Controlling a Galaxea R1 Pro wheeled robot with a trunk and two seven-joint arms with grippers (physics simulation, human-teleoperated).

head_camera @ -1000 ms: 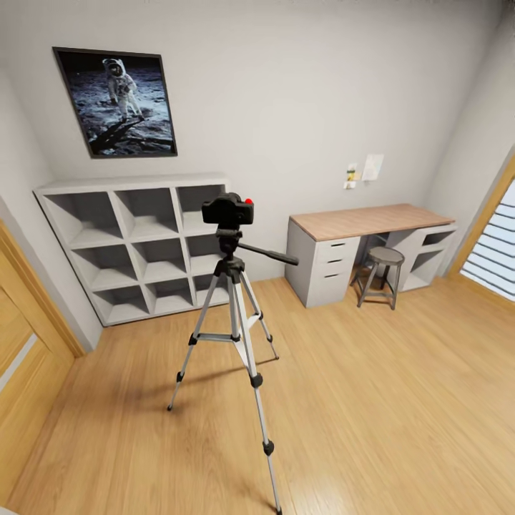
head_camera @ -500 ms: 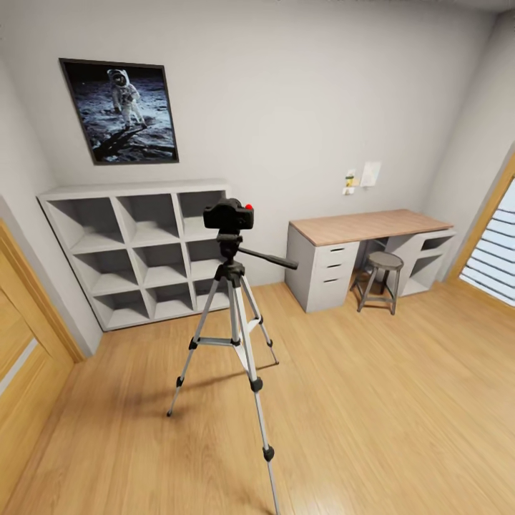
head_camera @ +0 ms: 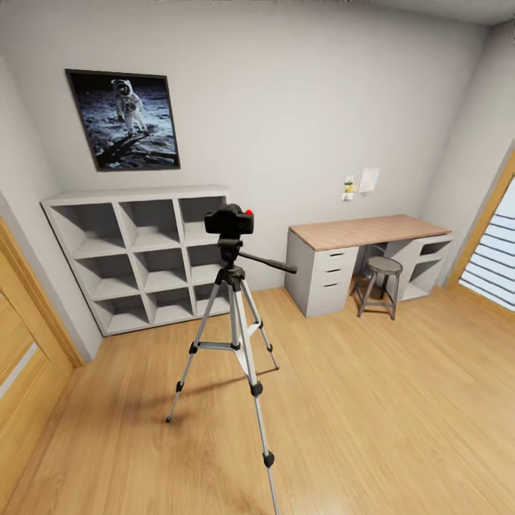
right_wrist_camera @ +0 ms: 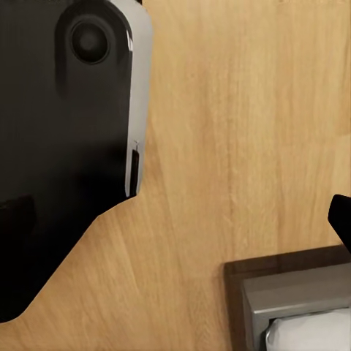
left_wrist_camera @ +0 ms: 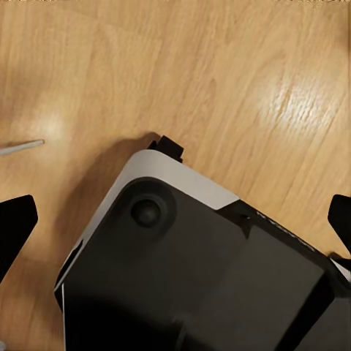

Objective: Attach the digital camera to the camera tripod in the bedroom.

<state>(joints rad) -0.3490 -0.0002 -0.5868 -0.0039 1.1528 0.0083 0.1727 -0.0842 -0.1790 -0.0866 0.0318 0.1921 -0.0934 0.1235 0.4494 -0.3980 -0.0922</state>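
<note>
The digital camera (head_camera: 229,220), black and boxy with a red mark on top, sits on the head of the camera tripod (head_camera: 234,315). The tripod stands on the bedroom's wooden plank floor with its silver legs spread and its black pan handle (head_camera: 268,262) pointing right. My left gripper (left_wrist_camera: 175,227) hangs open over the floor and my own black-and-white base (left_wrist_camera: 183,270), its fingertips (left_wrist_camera: 14,234) wide apart. Over the floor, my right gripper (right_wrist_camera: 175,219) is open with nothing between its fingers, and one fingertip (right_wrist_camera: 341,218) shows at the frame's edge.
A grey-white cube shelf (head_camera: 136,257) stands against the back wall under an astronaut poster (head_camera: 125,119). A wood-topped desk (head_camera: 368,232) with drawers and a round stool (head_camera: 381,285) are at the right. A wooden door frame (head_camera: 28,315) is at the left. A dark box edge (right_wrist_camera: 292,303) lies near my base.
The whole head view has shifted, with the poster, shelf and desk sliding lower in the picture: the camera moved. The tripod with its camera stands as before.
</note>
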